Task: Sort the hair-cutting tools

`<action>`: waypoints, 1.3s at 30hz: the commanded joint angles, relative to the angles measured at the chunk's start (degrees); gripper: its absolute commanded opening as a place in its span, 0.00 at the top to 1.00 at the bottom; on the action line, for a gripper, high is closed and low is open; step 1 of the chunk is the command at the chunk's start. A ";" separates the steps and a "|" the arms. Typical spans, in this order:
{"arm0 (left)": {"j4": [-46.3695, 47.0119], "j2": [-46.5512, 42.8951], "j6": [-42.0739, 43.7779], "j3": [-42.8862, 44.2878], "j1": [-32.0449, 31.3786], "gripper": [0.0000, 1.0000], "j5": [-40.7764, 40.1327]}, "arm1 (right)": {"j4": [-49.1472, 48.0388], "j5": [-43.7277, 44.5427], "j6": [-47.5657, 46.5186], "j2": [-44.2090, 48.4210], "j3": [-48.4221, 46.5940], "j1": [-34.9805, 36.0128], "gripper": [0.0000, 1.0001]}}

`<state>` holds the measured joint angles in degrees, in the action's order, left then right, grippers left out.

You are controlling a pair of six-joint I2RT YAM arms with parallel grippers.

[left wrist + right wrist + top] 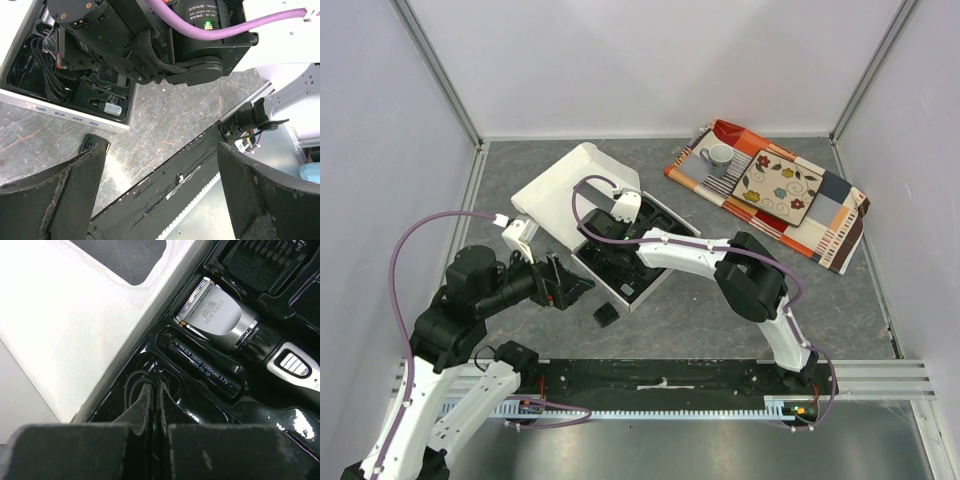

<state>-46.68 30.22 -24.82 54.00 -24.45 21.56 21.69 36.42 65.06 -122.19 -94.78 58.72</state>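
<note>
The open white box [565, 185] holds a black tray [280, 410] with the hair-cutting tools. In the right wrist view the black-and-silver clipper [222, 317] lies in its slot, a black battery [207, 367] beside it and a comb attachment [260, 255] above. My right gripper [156, 385] reaches into the corner pocket, shut, and strands of the coiled black cable [131, 385] run into the gap at its tips. One small black comb attachment [607, 315] lies on the table in front of the box. My left gripper [160, 200] hovers open and empty beside that attachment [93, 143].
A patterned cloth [820, 215] with a grey mug [718, 157] lies at the back right. The black rail [165, 175] runs along the table's near edge. White walls enclose the table. The right arm [750, 275] stretches over the box.
</note>
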 commanded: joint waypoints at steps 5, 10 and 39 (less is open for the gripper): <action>0.18 0.37 0.56 0.23 0.19 0.02 1.64 | 1.33 3.48 1.04 -2.87 -4.97 0.43 1.00; 0.18 0.54 0.82 0.14 0.19 0.02 1.64 | 1.51 2.86 -1.51 -3.67 -4.89 0.52 0.87; 2.73 5.55 -1.72 -3.10 0.19 0.06 -2.75 | 5.81 6.90 -19.96 29.45 16.81 -3.35 0.49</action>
<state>-46.11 33.82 -24.82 52.93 -24.45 20.86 24.12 40.84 50.17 -97.43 -80.90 56.05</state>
